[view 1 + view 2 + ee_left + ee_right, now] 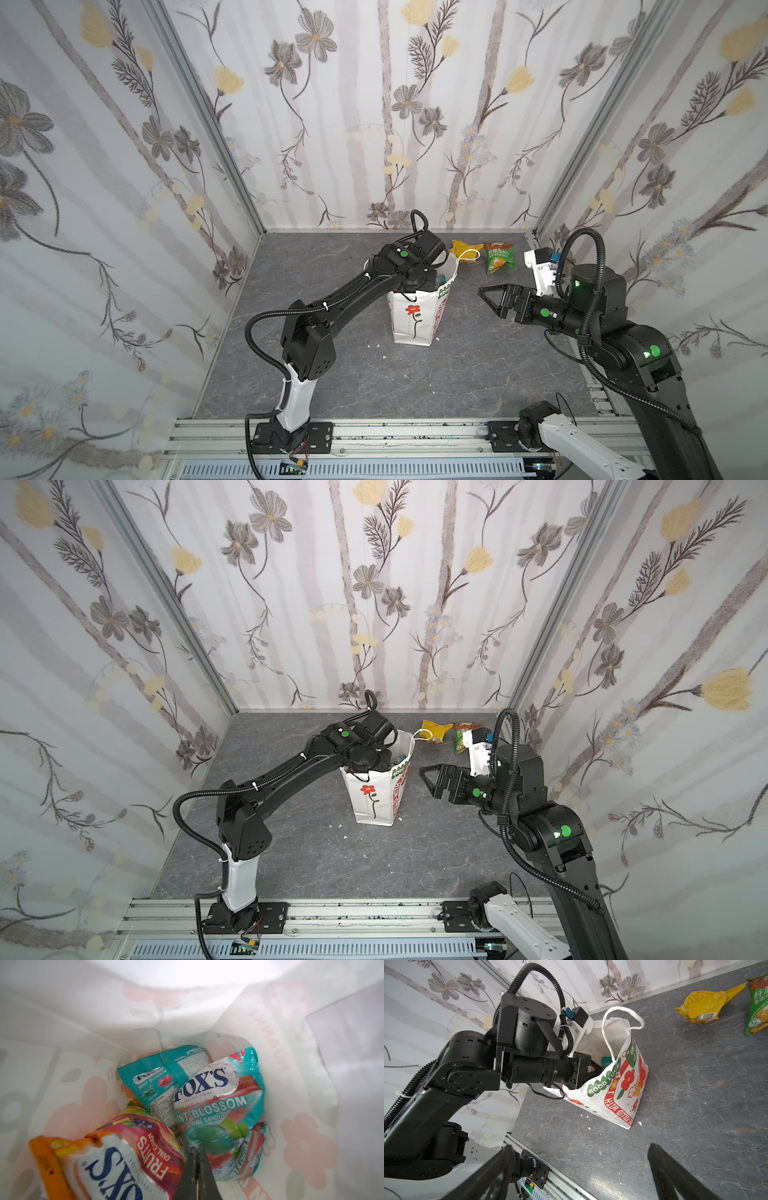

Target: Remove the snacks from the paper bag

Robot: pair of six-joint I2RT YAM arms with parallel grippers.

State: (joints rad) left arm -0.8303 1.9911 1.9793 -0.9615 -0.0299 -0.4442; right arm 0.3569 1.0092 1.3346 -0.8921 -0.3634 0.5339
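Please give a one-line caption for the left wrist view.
Inside the paper bag, the shut left tool points at a teal mint candy packet beside a fruit candy packet.

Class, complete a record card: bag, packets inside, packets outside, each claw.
Bag: paper bag, upright, open-topped
Inside: large Mint Blossom packet, smaller teal packet, Fruits packet
Outside: yellow packet, green packet, lying behind the bag
Left claw: inside the bag, shut, tips at the large Mint Blossom packet
Right claw: open, empty, beside the bag
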